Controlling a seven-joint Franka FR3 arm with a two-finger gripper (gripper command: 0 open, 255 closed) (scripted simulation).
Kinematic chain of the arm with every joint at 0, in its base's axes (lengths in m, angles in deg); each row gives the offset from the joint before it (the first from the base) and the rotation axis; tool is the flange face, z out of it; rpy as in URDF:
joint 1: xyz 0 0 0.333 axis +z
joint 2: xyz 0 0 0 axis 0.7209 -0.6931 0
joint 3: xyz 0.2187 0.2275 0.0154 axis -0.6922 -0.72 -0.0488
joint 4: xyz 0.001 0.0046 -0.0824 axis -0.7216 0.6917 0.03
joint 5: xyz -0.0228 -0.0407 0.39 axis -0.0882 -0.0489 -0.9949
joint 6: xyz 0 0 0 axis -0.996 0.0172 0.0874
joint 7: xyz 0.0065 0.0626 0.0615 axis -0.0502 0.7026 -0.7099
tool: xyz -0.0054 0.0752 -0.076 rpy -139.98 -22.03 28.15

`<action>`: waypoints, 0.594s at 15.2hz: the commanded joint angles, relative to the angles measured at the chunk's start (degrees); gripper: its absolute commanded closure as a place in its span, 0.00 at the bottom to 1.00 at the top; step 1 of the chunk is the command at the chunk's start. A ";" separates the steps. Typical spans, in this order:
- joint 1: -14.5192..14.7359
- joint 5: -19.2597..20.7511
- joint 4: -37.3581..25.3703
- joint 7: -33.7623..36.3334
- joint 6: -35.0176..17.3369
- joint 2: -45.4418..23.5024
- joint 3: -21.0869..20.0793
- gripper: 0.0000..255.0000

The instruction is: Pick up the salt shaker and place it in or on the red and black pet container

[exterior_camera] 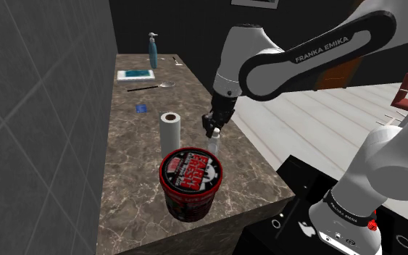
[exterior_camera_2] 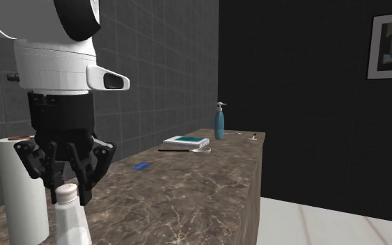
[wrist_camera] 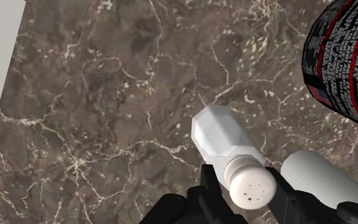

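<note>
The salt shaker (exterior_camera: 214,139) (exterior_camera_2: 71,217) (wrist_camera: 224,135) is white with a round holed cap. It stands over the dark marbled counter (exterior_camera: 130,166), just behind the red and black pet container (exterior_camera: 190,181) (wrist_camera: 346,57). My gripper (exterior_camera: 214,129) (exterior_camera_2: 67,189) (wrist_camera: 250,186) comes down from above and is shut on the shaker's cap, one black finger on each side of it. I cannot tell whether the shaker's base touches the counter. The container is a round tub with a printed lid, near the counter's front end.
A white paper towel roll (exterior_camera: 169,130) (exterior_camera_2: 20,191) (wrist_camera: 323,181) stands close beside the shaker. Farther along the counter lie a small blue item (exterior_camera: 142,108), a spoon (exterior_camera: 151,87), a flat blue-topped tray (exterior_camera: 135,74) and a blue bottle (exterior_camera: 152,51). A grey tiled wall runs along one side.
</note>
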 commanded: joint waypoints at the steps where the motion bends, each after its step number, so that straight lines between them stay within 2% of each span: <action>1: -0.01 -0.14 -0.76 -0.22 1.69 0.92 0.23 1.00; 9: 0.01 -0.33 -4.75 -0.42 8.29 3.57 0.80 1.00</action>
